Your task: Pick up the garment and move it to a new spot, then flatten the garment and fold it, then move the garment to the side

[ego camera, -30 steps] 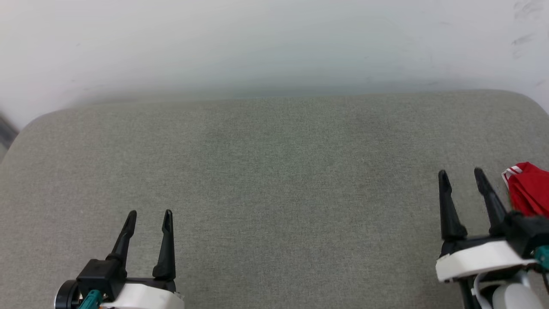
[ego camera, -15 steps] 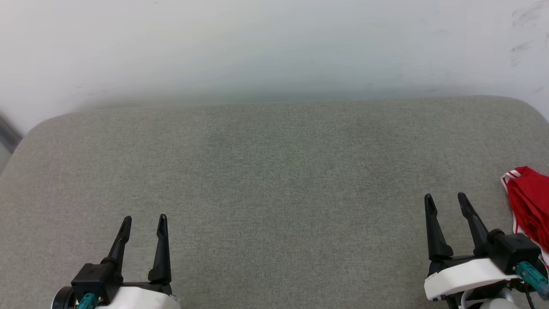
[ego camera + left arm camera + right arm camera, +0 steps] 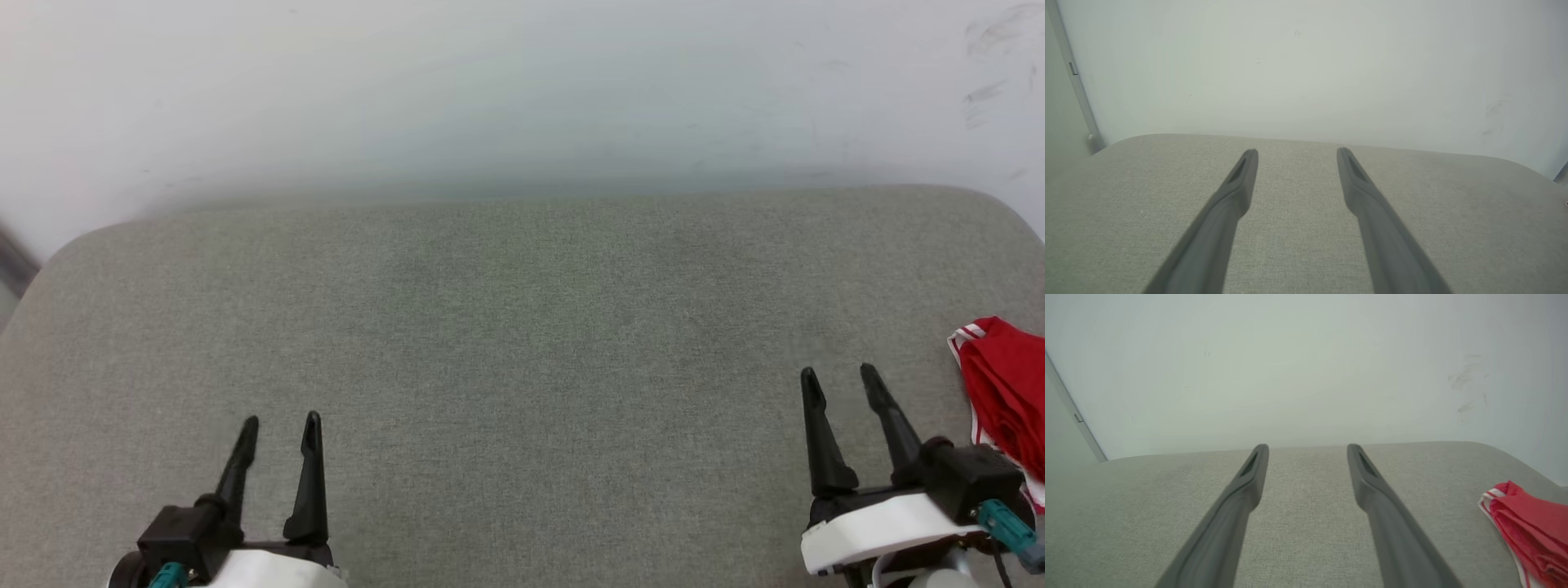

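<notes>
A plain white wall (image 3: 522,82) stands behind a broad grey fabric cushion (image 3: 522,367) with rounded corners, and most of its top lies bare in front of you.

The garment (image 3: 1008,384) sits at the cushion's far right edge, partly cut off in the head view. It is a red bundle in soft layers with a white striped edge (image 3: 967,333) turned toward the middle. From the right wrist view the garment (image 3: 1531,522) looks gathered rather than spread, though how neatly it is folded is hard to tell.

Your right gripper (image 3: 838,371) hovers just beside it, on the inner side and apart from the cloth, with its jaws wide and empty. Your left gripper (image 3: 282,418) hangs well apart over the lower left of the cushion, its jaws also wide and holding nothing.

I cannot tell whether the bundle is waiting to be picked up or is already set aside. If you are picking it up:

- **Approach:** turn the right wrist toward the bundle first, since the fingers (image 3: 1384,506) point past it toward the wall.
- **Grasp:** come down on the top layers near the striped edge and pinch several folds together. Thin fabric slips out of a shallow bite.
- **Carry:** lift before you travel, so the cloth doesn't drag across the rough weave, and set it down toward the open centre.
- **Spread:** bring in the left jaws there to help open it out.
</notes>
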Controlling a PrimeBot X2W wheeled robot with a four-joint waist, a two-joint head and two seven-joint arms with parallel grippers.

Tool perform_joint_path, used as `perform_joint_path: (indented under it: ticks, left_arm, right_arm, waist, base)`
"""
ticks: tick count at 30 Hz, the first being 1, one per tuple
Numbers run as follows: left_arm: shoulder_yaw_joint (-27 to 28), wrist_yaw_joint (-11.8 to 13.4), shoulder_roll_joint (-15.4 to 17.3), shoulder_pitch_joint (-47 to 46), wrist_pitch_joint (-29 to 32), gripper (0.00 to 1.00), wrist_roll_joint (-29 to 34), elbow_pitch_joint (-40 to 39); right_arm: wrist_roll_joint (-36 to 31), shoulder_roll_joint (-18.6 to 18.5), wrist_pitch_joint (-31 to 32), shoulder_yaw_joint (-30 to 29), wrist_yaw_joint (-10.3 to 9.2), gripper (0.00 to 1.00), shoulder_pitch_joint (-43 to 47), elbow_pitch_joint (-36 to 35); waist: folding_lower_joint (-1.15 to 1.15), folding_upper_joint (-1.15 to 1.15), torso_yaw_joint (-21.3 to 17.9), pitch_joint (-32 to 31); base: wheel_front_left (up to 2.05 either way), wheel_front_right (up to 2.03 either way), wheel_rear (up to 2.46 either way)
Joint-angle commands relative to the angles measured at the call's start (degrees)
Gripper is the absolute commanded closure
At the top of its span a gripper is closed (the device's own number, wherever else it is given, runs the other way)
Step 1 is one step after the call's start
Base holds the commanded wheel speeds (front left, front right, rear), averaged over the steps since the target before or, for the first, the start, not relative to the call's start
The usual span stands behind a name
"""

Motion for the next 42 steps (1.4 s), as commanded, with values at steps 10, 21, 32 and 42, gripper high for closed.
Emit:
perform_joint_path:
  ticks: [10,21,32,42]
  left_arm:
    - [0.0,0.0,0.1,-0.8,2.3,1.00,-9.2,2.2]
    - [0.2,0.0,0.4,-2.3,4.8,1.00,-19.5,3.7]
    - [0.5,-0.1,0.5,-3.6,7.2,1.00,-29.4,5.0]
    - [0.7,-0.1,0.6,-4.7,9.3,1.00,-37.4,6.1]
  right_arm:
    - [9.3,0.0,2.3,-0.6,0.00,1.00,0.0,1.4]
    - [19.7,-0.1,4.9,-1.3,0.00,1.00,-0.7,1.8]
    - [29.9,-0.1,7.5,-2.1,0.00,1.00,-1.2,2.3]
    - [38.0,-0.2,9.6,-2.7,-0.01,1.00,-1.7,2.6]
  waist:
    - [0.00,0.00,0.0,0.0]
    - [0.00,0.00,0.0,0.0]
    - [0.00,0.00,0.1,0.1]
    - [0.00,0.00,0.1,0.1]
  base:
    - [0.00,0.00,0.00]
    - [0.00,0.00,0.00]
    - [0.00,0.00,0.00]
    - [0.00,0.00,0.00]
